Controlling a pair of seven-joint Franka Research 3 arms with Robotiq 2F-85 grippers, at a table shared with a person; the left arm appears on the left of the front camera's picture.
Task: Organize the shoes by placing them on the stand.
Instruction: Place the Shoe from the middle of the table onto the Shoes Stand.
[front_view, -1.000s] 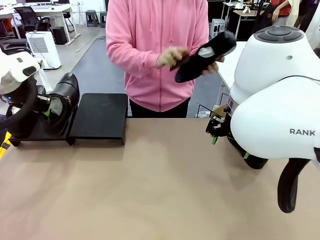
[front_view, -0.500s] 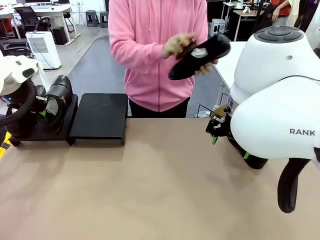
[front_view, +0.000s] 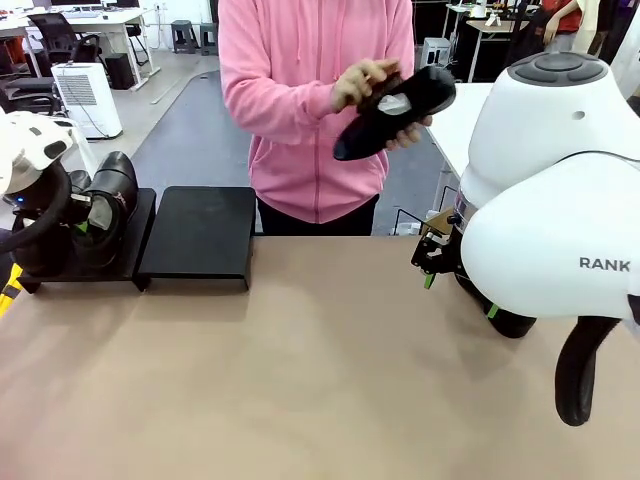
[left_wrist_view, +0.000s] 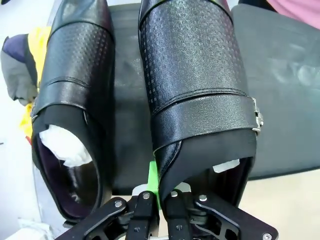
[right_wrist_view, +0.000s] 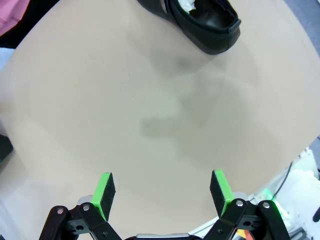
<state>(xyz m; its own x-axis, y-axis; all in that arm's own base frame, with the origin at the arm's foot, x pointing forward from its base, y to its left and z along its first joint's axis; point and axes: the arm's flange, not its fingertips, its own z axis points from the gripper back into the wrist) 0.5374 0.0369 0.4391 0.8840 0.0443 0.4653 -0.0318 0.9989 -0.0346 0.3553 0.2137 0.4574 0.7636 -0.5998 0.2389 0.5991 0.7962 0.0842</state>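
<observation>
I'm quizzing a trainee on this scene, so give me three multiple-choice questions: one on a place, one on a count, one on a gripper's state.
1. The shoe in the left gripper lies over: A the stand, B bare table, C the floor.
2. Shoes in the left wrist view: A one, B two, C four.
3. The right gripper is: A open, B shut on a shoe, C shut on paper.
Answers: 1 A, the stand shows under it. 2 B, a second shoe lies beside the held one. 3 A, its green pads stand apart over the table.
</observation>
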